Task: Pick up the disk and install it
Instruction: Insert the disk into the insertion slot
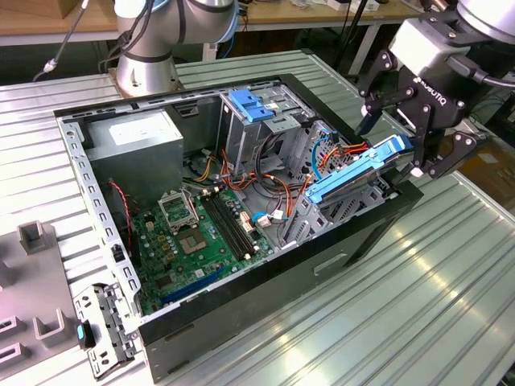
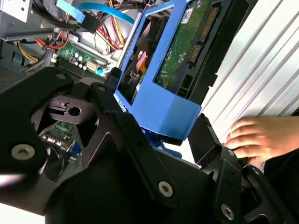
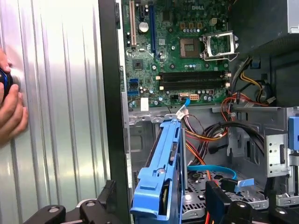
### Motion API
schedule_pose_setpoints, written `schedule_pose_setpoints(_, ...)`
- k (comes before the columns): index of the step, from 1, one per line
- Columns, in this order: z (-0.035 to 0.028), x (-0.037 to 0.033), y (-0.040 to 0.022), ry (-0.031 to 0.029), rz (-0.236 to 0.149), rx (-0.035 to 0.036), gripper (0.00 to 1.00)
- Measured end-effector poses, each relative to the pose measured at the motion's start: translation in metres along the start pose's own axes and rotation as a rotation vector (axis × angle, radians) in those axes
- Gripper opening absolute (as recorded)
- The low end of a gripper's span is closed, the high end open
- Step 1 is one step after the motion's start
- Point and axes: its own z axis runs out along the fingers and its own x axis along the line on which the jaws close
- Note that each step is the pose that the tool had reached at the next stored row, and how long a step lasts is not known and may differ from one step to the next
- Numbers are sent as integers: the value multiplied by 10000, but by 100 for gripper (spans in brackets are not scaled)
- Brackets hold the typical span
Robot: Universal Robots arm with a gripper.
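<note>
This is a robotics lab. A robot arm's base (image 1: 145, 56) stands on a ribbed metal bench (image 1: 451, 265). Its tool (image 1: 405, 157) is open around a disk (image 1: 354, 173) in an open computer case (image 1: 265, 277) with the motherboard (image 1: 201, 241) bare. Grey fixtures (image 1: 36, 241) lie on the bench at the exterior view's left. Wooden desks (image 1: 40, 20) with hanging cables (image 1: 354, 24) stand behind. A person's hand (image 2: 254, 135) rests on the bench beside the case.

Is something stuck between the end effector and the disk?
No, nothing visible. The end effector is open around the disk at its blue carrier end, tilted in the open computer case.
</note>
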Motion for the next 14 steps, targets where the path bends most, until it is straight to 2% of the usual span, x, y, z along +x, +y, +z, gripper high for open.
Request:
schedule_pose_setpoints(2, 14, -6, -73, 27, 39, -391, 84)
schedule_pose_setpoints(4, 27, -14, -151, 54, 75, -753, 84)
schedule_pose_setpoints(5, 38, -19, -203, 72, 103, -1012, 84)
schedule_pose_setpoints(7, 51, -34, -297, 102, 142, -1394, 84)
schedule_pose_setpoints(8, 52, -38, -319, 109, 150, -1483, 84)
schedule_pose_setpoints(9, 57, -43, -361, 120, 166, -1639, 84)
schedule_pose_setpoints(10, 68, -49, -399, 133, 187, -1835, 84)
schedule_pose_setpoints(12, 80, -50, -413, 146, 216, -2000, 84)
schedule_pose_setpoints(13, 88, -49, -414, 155, 251, -2118, 84)
schedule_pose_setpoints(14, 88, -49, -414, 155, 252, -2121, 84)
